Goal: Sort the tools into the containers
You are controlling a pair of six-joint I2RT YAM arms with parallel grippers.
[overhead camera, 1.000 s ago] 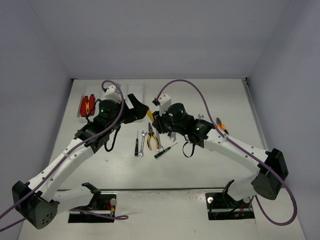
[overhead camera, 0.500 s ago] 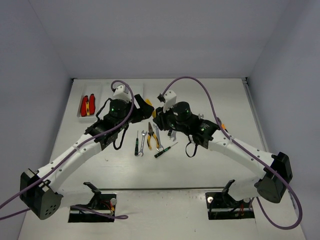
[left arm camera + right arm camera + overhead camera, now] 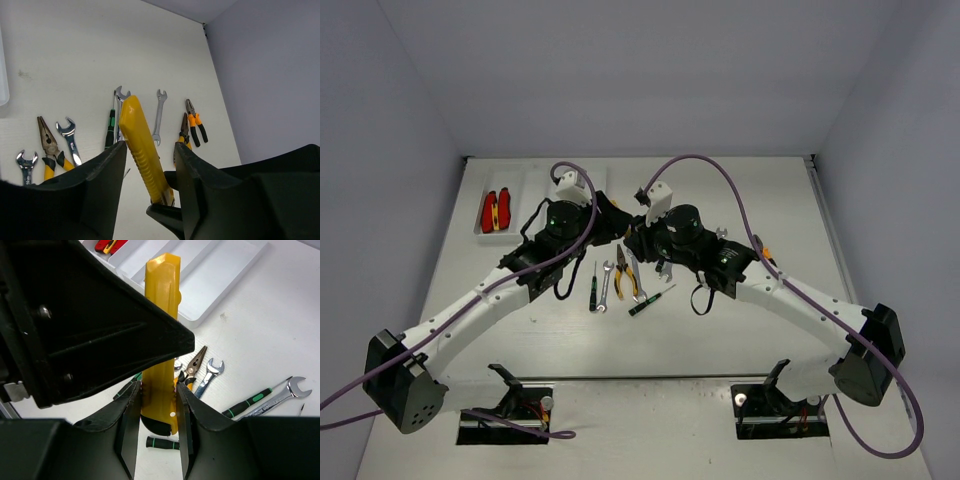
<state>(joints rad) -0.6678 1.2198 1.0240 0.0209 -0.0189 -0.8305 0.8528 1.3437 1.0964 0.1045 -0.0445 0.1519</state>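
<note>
A yellow utility knife (image 3: 162, 300) hangs above the table, and my right gripper (image 3: 157, 390) is shut on its lower end. My left gripper (image 3: 149, 146) straddles the same yellow knife (image 3: 142, 145); its left finger lies against the knife and a narrow gap shows at the right finger. In the top view the two grippers meet at mid-table, left gripper (image 3: 610, 222) against right gripper (image 3: 635, 235). The white tray (image 3: 520, 180) sits at the back left, with red knives (image 3: 497, 210) in its leftmost compartment. On the table lie pliers (image 3: 625, 275), a wrench (image 3: 604, 288) and a screwdriver (image 3: 592, 288).
Another green-handled screwdriver (image 3: 650, 300) lies right of the pliers. Orange-handled pliers (image 3: 763, 252) lie beyond the right forearm. A slim wrench (image 3: 158, 115) and more pliers (image 3: 195, 127) show in the left wrist view. The walls stand close around the table.
My left arm has swung right and forward to the right gripper, and its jaws have narrowed round the yellow knife. The right gripper has kept its hold and shifted slightly.
</note>
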